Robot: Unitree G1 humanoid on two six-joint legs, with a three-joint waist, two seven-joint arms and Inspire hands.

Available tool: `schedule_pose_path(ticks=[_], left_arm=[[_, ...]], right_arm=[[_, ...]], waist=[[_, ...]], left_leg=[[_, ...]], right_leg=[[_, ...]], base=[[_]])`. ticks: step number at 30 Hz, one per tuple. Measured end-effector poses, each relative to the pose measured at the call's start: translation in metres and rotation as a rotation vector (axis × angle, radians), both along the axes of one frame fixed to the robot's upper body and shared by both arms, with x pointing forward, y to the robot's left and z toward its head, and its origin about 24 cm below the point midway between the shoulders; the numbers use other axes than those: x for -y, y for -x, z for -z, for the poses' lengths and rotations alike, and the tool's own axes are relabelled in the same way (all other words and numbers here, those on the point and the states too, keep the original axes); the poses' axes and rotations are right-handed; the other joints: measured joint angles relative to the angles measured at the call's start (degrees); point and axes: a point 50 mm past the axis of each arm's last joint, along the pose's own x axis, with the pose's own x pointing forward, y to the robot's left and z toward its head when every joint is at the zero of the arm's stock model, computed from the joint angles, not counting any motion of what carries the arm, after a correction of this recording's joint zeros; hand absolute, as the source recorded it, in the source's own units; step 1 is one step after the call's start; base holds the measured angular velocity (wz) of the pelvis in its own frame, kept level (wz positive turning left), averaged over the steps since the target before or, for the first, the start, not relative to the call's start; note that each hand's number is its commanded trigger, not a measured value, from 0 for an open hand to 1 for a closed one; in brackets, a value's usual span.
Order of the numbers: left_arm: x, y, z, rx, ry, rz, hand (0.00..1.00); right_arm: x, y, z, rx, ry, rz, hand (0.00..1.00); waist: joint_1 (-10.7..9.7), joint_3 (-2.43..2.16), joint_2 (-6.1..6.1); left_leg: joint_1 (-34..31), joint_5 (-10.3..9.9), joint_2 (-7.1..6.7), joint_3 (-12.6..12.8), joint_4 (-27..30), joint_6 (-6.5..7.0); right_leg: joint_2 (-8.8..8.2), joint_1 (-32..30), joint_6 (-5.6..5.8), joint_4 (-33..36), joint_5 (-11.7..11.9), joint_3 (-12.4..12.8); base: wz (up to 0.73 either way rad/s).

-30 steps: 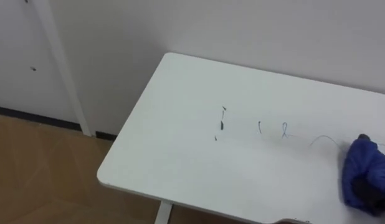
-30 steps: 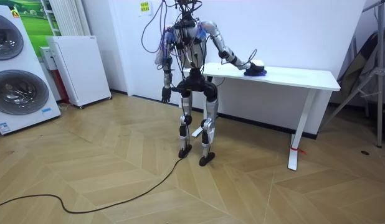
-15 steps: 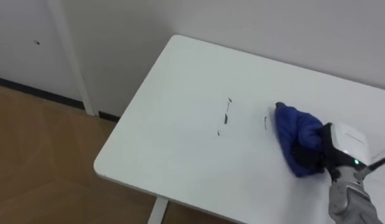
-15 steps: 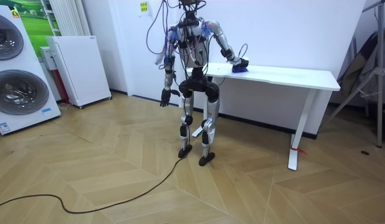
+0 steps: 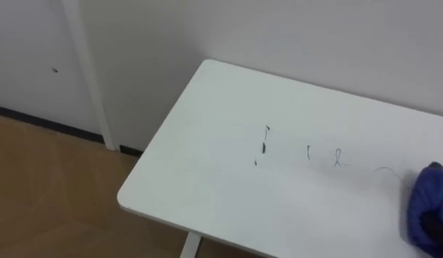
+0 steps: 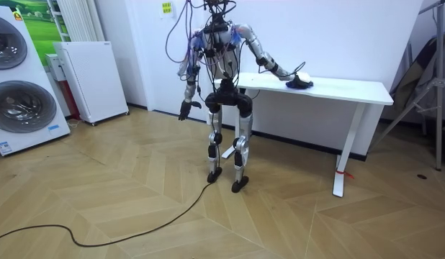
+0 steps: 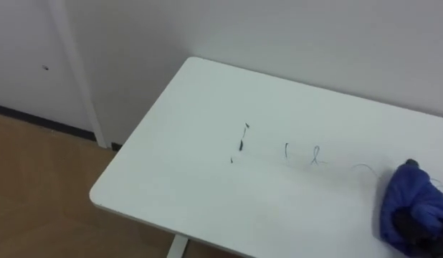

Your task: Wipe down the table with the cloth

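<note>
A white table (image 7: 171, 179) set against a wall bears dark scribbled marks (image 7: 239, 143), a crumpled blue cloth (image 7: 411, 197) lying near the rightmost.

Cloth (image 7: 411, 204) on table (image 7: 171, 172), right of marks (image 7: 241, 144)

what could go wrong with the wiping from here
The crumpled blue cloth under the right hand sits right of the dark scribbled marks on the white rectangular table; a short stroke may miss the leftmost ones. The marks could smear rather than lift.
</note>
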Motion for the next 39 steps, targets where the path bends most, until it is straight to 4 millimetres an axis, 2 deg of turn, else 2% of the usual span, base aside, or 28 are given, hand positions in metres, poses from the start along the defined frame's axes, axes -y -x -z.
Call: schedule_pose_path(ticks=[3,5,7,9,10,11,12,14,16,17,19,21,23,27,29,30,32,33,35,39], left_arm=[[0.005,-0.003,0.002,0.001,0.009,0.016,0.0],[0.009,-0.001,0.004,-0.016,0.019,0.037,0.0],[0.016,0.001,0.007,-0.037,0.038,0.066,0.0],[0.024,0.001,0.01,-0.046,0.059,0.075,0.0],[0.026,0.002,0.011,-0.056,0.073,0.08,0.0],[0.027,0.002,0.011,-0.068,0.085,0.086,0.0],[0.027,0.001,0.012,-0.071,0.09,0.085,0.0],[0.03,-0.009,0.012,-0.061,0.114,0.107,0.0],[0.032,-0.018,0.011,-0.044,0.124,0.131,0.0],[0.032,-0.025,0.01,-0.022,0.132,0.135,0.0],[0.03,-0.023,0.008,-0.014,0.131,0.13,0.0],[0.025,-0.018,0.007,-0.03,0.122,0.126,0.0],[0.018,-0.015,0.005,-0.041,0.11,0.114,0.0],[0.01,-0.023,0.002,-0.029,0.098,0.123,0.0],[0.007,-0.028,0.001,-0.02,0.091,0.127,0.0],[0.007,-0.028,0.001,-0.022,0.091,0.126,0.0],[0.007,-0.023,0.002,-0.041,0.092,0.118,0.0],[0.007,-0.021,0.002,-0.047,0.091,0.114,0.0],[0.003,-0.012,0.001,-0.062,0.082,0.087,0.0],[-0.005,-0.009,-0.002,-0.047,0.062,0.036,0.0]], right_arm=[[-0.001,-0.001,0.0,-0.008,0.007,-0.005,1.0],[-0.004,-0.012,-0.002,0.002,0.016,-0.008,1.0],[-0.01,-0.029,-0.005,-0.017,0.059,-0.054,1.0],[-0.019,-0.048,-0.009,-0.059,0.111,-0.143,1.0],[-0.032,-0.07,-0.014,-0.07,0.146,-0.254,1.0],[-0.052,-0.093,-0.018,-0.066,0.151,-0.383,1.0],[-0.064,-0.104,-0.02,-0.061,0.152,-0.451,1.0],[-0.108,-0.145,-0.033,-0.04,0.174,-0.694,1.0],[-0.125,-0.162,-0.04,-0.034,0.173,-0.783,1.0],[-0.129,-0.168,-0.043,-0.029,0.167,-0.807,1.0],[-0.129,-0.173,-0.047,-0.018,0.164,-0.811,1.0],[-0.121,-0.173,-0.047,-0.01,0.141,-0.784,1.0],[-0.107,-0.169,-0.045,0.003,0.085,-0.74,1.0],[-0.094,-0.157,-0.038,0.026,-0.005,-0.673,1.0],[-0.08,-0.146,-0.031,0.028,-0.06,-0.594,1.0],[-0.076,-0.143,-0.029,0.029,-0.075,-0.566,1.0],[-0.056,-0.123,-0.022,0.028,-0.112,-0.45,1.0],[-0.05,-0.117,-0.02,0.018,-0.111,-0.422,1.0],[-0.027,-0.088,-0.014,-0.01,-0.117,-0.3,1.0],[0.004,-0.042,-0.013,-0.025,-0.091,-0.131,1.0]], waist=[[0.36,-0.01,0.16],[1.88,0.02,0.75],[2.55,0.14,1.34],[4.77,0.21,2.31],[5.47,0.71,2.62],[5.52,0.96,2.79],[5.58,0.96,2.74],[5.74,1.62,2.56],[7.0,2.13,2.42],[8.14,2.09,2.29],[8.78,1.77,1.72],[9.0,1.55,1.31],[8.52,1.57,1.42],[7.21,1.27,1.27],[6.55,0.73,1.1],[6.34,0.66,1.14],[4.82,0.39,1.08],[4.73,0.3,1.02],[3.54,0.14,0.53],[1.29,0.19,0.04]], left_leg=[[0.01,-0.21,0.12,0.34,0.52,-0.1],[0.02,-0.34,0.37,0.84,0.82,-0.21],[-0.08,-0.27,0.55,0.88,0.81,-0.38],[-0.01,-0.24,1.03,1.6,0.76,-0.45],[-0.22,-0.23,1.05,1.14,0.75,-0.62],[-0.55,-0.17,0.88,0.24,0.74,-0.88],[-0.9,-0.02,0.91,0.08,0.74,-1.01],[-2.21,0.96,0.85,-1.04,0.59,-1.08],[-2.9,1.51,0.65,-1.9,0.23,-1.15],[-3.29,1.72,0.38,-2.81,0.21,-1.16],[-4.37,1.9,-0.15,-4.22,0.38,-1.14],[-4.95,2.0,-0.31,-4.52,0.49,-1.08],[-5.41,1.99,-0.38,-4.65,0.74,-1.07],[-6.11,1.99,-0.41,-4.49,0.8,-1.06],[-5.82,1.92,-0.87,-4.45,1.01,-0.95],[-5.71,1.91,-0.97,-4.45,1.07,-0.89],[-4.89,1.77,-1.56,-4.39,1.21,-0.54],[-4.31,1.77,-1.7,-4.29,1.15,-0.42],[-2.85,1.42,-2.19,-4.2,1.03,0.18],[-2.6,1.12,-2.55,-3.92,1.66,0.6]], right_leg=[[0.05,0.01,0.08,0.01,-0.05,0.26],[0.27,-0.25,0.1,0.04,-0.05,1.41],[0.44,-0.96,0.0,0.62,0.0,1.92],[0.78,-2.11,-0.47,1.6,0.28,2.51],[1.09,-3.03,-0.9,2.09,0.55,2.81],[1.39,-3.53,-1.26,1.9,0.76,2.86],[1.49,-4.06,-1.41,1.92,0.64,2.95],[1.64,-5.45,-1.41,1.93,0.35,2.29],[1.65,-6.12,-1.56,1.86,0.28,1.82],[1.54,-6.46,-1.76,1.78,0.24,1.27],[1.26,-6.91,-1.88,1.78,0.0,-0.07],[1.27,-7.01,-1.89,1.78,-0.03,-0.03],[1.28,-6.93,-1.88,1.71,-0.03,-0.02],[1.16,-6.63,-1.83,1.48,-0.05,-1.25],[0.88,-5.48,-1.36,0.45,-0.37,-1.35],[0.77,-5.23,-1.27,0.4,-0.43,-1.47],[0.4,-3.54,-0.77,-0.22,-0.8,-1.36],[0.26,-3.06,-0.64,-0.23,-0.88,-1.33],[-0.1,-1.46,-0.19,-0.33,-1.4,-0.52],[-0.35,-1.05,0.09,-0.24,-1.53,0.63]], base=[[-0.14],[-0.26],[-0.32],[-0.61],[-0.61],[-0.46],[-0.16],[0.17],[0.4],[0.4],[0.43],[0.35],[0.23],[0.27],[0.2],[0.19],[0.22],[0.09],[0.06],[-0.01]])
